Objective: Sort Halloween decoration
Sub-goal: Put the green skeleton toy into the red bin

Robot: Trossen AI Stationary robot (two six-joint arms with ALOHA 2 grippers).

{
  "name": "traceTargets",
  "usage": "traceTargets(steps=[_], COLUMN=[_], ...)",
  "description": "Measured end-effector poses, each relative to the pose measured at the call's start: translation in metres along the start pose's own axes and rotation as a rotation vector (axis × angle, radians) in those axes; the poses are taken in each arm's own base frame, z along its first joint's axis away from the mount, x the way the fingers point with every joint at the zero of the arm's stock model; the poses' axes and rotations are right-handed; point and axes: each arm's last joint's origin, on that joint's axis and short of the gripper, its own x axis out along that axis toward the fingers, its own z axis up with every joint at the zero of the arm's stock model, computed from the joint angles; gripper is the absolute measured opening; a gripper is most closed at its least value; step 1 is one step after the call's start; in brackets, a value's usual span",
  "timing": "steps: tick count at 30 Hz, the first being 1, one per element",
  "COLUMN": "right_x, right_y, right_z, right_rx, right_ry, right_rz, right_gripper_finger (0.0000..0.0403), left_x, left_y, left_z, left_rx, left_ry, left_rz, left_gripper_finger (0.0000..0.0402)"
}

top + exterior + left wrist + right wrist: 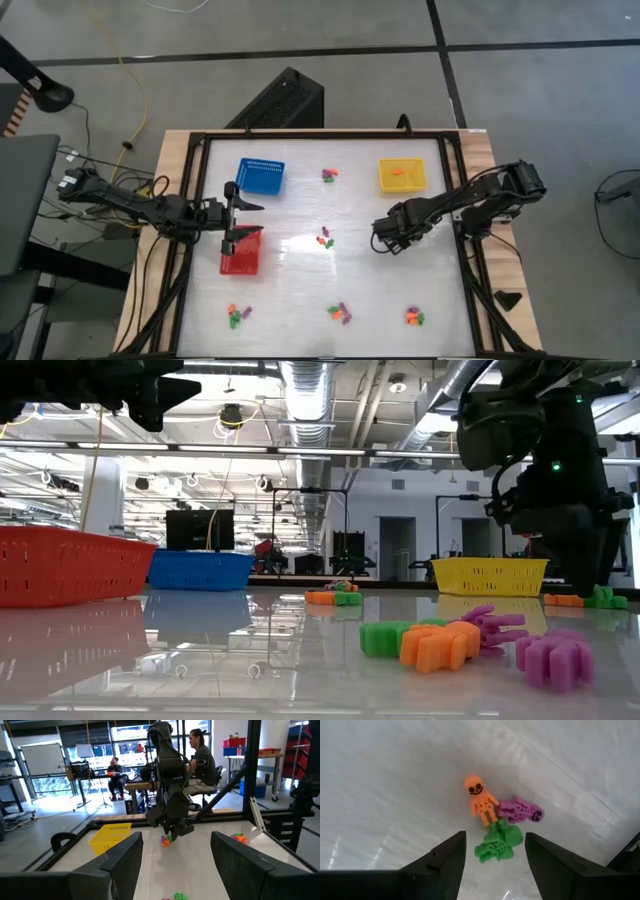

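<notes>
Near edge of the table (pixel 300 290): three small clumps of trinkets, left (pixel 238 315), middle (pixel 341 313) and right (pixel 414 317). Mid-table, right gripper (pixel 382 241) sits just right of the centre clump, jaws open and empty over an orange skeleton (pixel 481 798), purple one (pixel 521 810) and green one (pixel 498 841) lying touching; left gripper (pixel 247 219) waits by the red basket (pixel 240 252), jaws open, empty. Far side: blue basket (pixel 261 176), another clump (pixel 329 175), yellow basket (pixel 402 174) with orange pieces inside.

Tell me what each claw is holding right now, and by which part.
Nothing is held. The right claw is open above the green skeleton; the left claw, open, waits by the red basket.
</notes>
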Motion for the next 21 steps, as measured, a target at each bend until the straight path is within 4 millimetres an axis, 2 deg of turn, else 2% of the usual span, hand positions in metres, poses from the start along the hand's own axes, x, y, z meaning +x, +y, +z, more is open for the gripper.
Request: traceTargets(steps=[13, 21], right_x=[0.0, 0.022], right_y=[0.0, -0.004], right_z=[0.0, -0.004], right_rx=[0.019, 0.021], right_ry=[0.001, -0.002], right_rz=[0.004, 0.029], right_gripper_finger=[0.0186, 0.0151], left_x=[0.0, 0.0], left_y=[0.0, 0.0], left_z=[0.0, 0.0], left_rx=[0.0, 0.0], left_ry=[0.0, -0.001], left_rz=[0.0, 0.0], left_gripper_finger=[0.0226, 0.0226])
